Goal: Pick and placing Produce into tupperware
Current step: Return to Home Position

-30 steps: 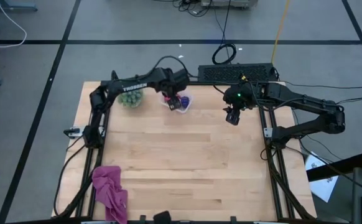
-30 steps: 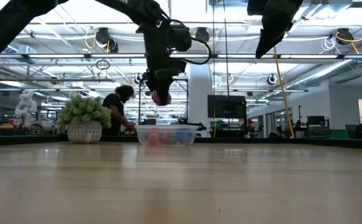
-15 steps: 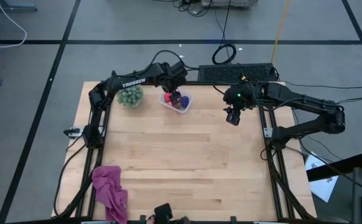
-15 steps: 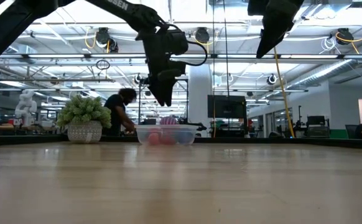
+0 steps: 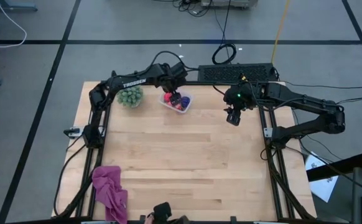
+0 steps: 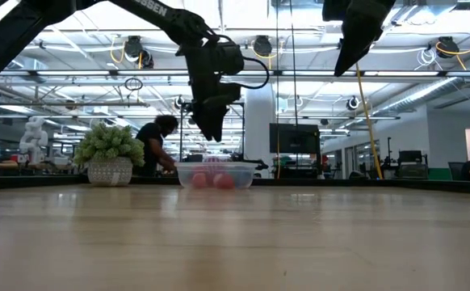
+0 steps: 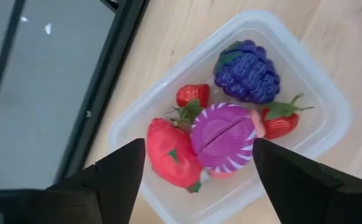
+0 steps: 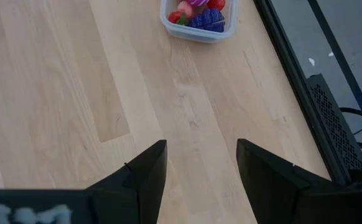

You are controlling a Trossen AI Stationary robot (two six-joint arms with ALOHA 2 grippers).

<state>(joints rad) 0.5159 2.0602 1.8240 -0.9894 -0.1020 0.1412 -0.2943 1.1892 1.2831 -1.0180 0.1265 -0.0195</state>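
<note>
Hovering spread wide and empty, the left gripper [image 7: 198, 149] hung just above the small clear rectangular plastic tub [image 7: 302, 65], where the small toy produce [image 7: 247, 71] lay, a magenta-striped round onion [image 7: 223, 135] uppermost. Well apart, the right gripper [image 8: 201, 146] hung likewise parted, empty.

Wooden table [image 5: 181, 162] with clear tub [image 7: 321, 87], green plant [image 5: 130, 96], magenta cloth [image 5: 109, 190] on it

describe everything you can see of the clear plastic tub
The clear plastic tub is a colourless rectangle with rounded corners, lidless, flat on the wooden table near its far edge, beside the green plant but apart from it. It holds a purple grape bunch, two strawberries, a red tomato and a magenta-striped onion. The open left gripper hovers above it, not touching.
</note>
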